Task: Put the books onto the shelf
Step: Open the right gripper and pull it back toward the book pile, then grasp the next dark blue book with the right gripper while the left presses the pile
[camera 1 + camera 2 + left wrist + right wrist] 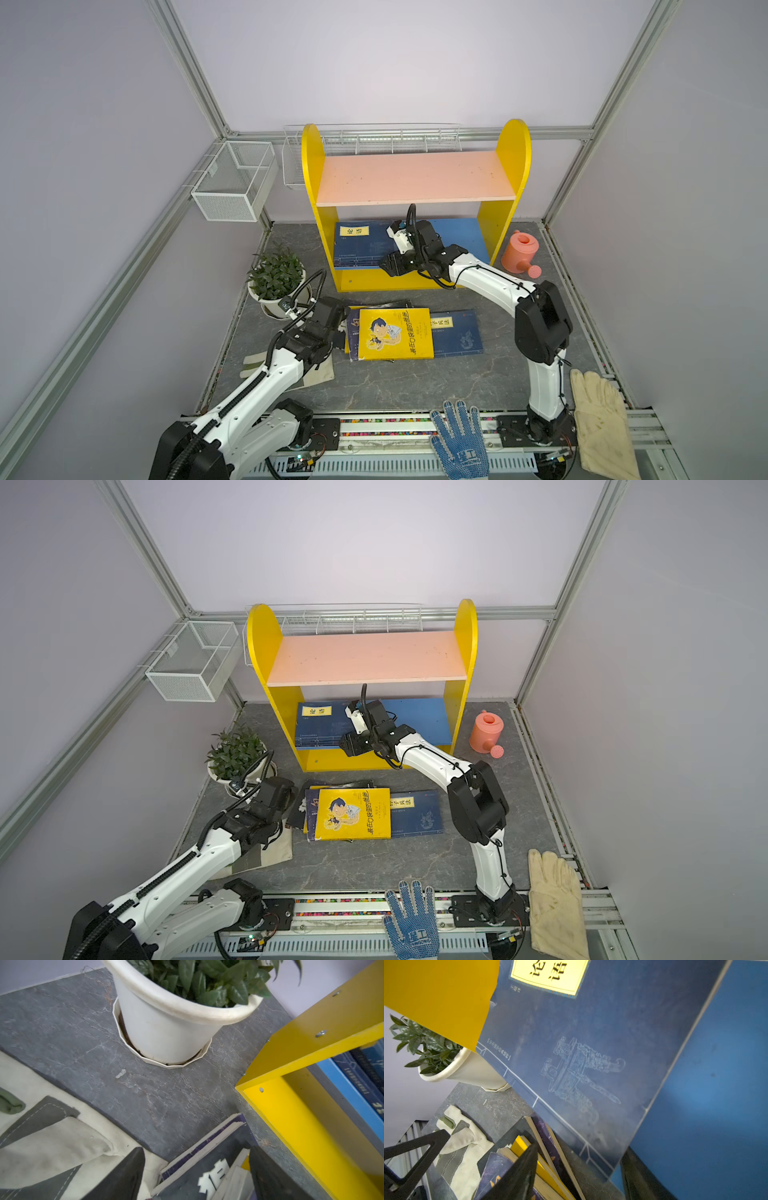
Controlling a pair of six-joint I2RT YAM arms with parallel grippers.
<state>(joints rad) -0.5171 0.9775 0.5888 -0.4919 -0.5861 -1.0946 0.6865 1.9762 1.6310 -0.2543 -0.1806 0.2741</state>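
Note:
The shelf [415, 178] [365, 658] stands at the back, with yellow sides, a pink upper board and a blue lower board [716, 1084]. One navy book [361, 245] [322, 727] [591, 1043] lies flat on the lower board's left half. My right gripper [388, 266] [347, 746] [580, 1147] is open at that board's front edge, its jaws wide on either side of the book's near corner. A yellow book [395, 334] [353, 814] tops a pile on the table, beside another navy book [459, 336]. My left gripper [338, 328] [196, 1148] is open around the pile's left corner.
A potted plant [276, 278] [170, 1022] stands left of the shelf and a pink watering can [519, 251] right of it. White wire baskets [235, 180] hang on the back left. A beige glove [320, 370] lies under my left arm. Near the front rail lie a blue dotted glove [459, 440] and another beige glove [602, 419].

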